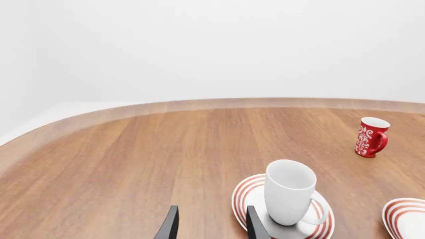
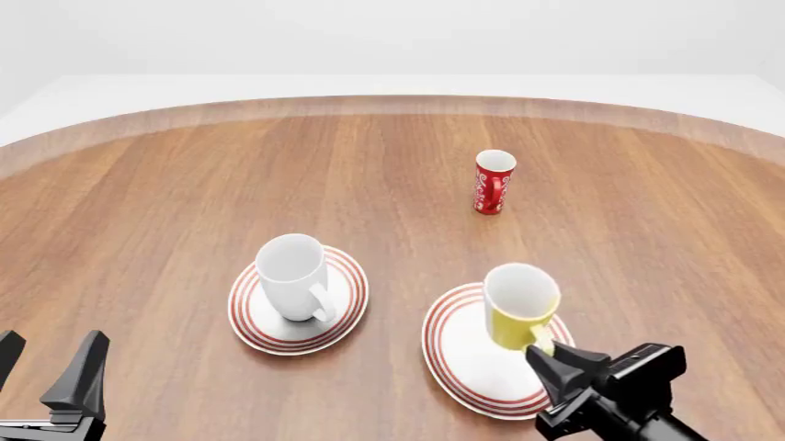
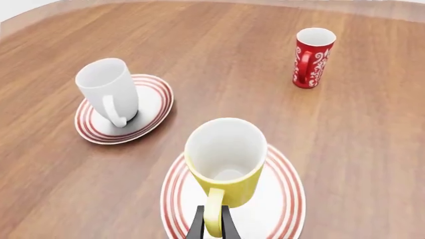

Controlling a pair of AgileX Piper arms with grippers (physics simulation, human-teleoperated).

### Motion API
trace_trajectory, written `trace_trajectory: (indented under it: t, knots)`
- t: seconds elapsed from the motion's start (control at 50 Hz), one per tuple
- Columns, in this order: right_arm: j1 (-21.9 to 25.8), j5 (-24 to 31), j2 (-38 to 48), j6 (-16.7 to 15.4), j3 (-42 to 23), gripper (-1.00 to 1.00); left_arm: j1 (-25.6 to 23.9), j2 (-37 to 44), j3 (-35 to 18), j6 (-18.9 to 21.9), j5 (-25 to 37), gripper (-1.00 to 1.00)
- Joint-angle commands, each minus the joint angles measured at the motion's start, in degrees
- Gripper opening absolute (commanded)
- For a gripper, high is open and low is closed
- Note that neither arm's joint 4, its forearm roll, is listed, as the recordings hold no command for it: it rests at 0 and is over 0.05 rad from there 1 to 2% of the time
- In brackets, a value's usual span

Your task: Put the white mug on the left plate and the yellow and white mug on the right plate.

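Table (image 2: 160,193) brown wood, curved far edge; bkgd plain white.

front overhead, wrists low, plates shared

I log the white mug (image 2: 293,275) standing on the left plate (image 2: 298,299), left of centre; the yellow and white mug (image 2: 521,306) held just above the right plate (image 2: 491,349), near right; plates side by side, apart; I note a third mug (image 2: 494,182) on the table (image 2: 160,211), far behind the right plate.
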Motion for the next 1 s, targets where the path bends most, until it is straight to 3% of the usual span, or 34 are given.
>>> trace_trajectory:
  t: [0.02,0.1,0.12,0.5,1.0]
  knots:
    - [0.01,-3.27,4.75,-0.32,0.0,-1.0,0.0,0.0,0.0,0.0,0.0,1.0]
    - [0.09,-5.07,7.09,-0.31,0.0,-1.0,0.0,0.0,0.0,0.0,0.0,1.0]
    - [0.5,-6.29,9.14,-1.58,0.0,-1.0,0.0,0.0,0.0,0.0,0.0,1.0]
    - [0.06,-11.88,16.73,-1.67,0.0,-1.0,0.0,0.0,0.0,0.0,0.0,1.0]
    - [-0.69,-13.13,18.58,-1.55,-0.01,-1.0,0.0,0.0,0.0,0.0,0.0,1.0]
